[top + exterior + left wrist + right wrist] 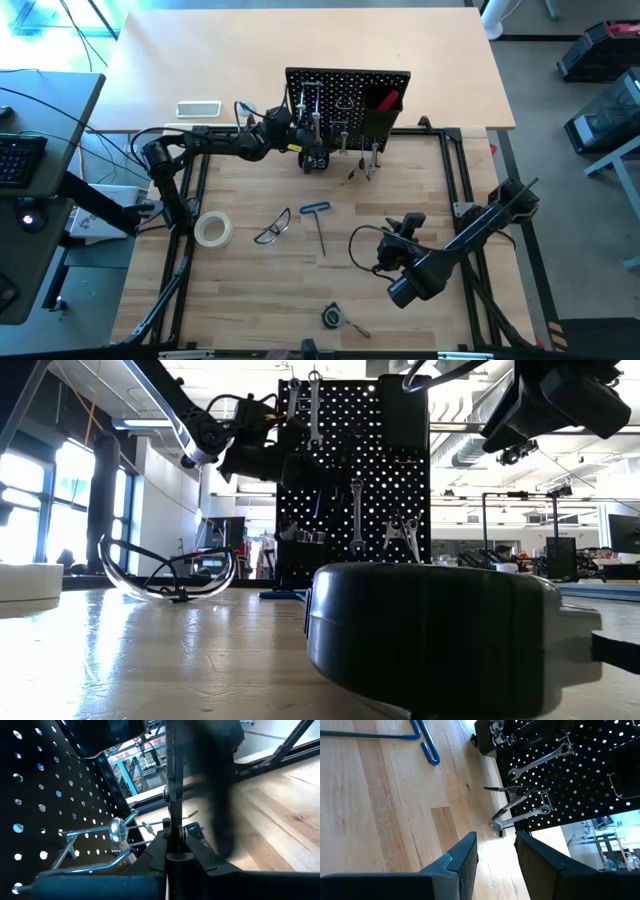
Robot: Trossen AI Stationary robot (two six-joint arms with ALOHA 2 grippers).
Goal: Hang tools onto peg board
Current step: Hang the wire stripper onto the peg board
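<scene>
Pale planked wooden tabletop (260,280): smooth, light sheen. Black perforated peg board (345,92): matt. Slim silver metal wrenches (538,758): polished, glossy.

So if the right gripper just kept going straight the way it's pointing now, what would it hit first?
The right gripper, fingers open and empty, points over bare table toward the foot of the peg board. Probably it would first meet the pliers and wrench hanging low there, though depth is hard to judge.
</scene>
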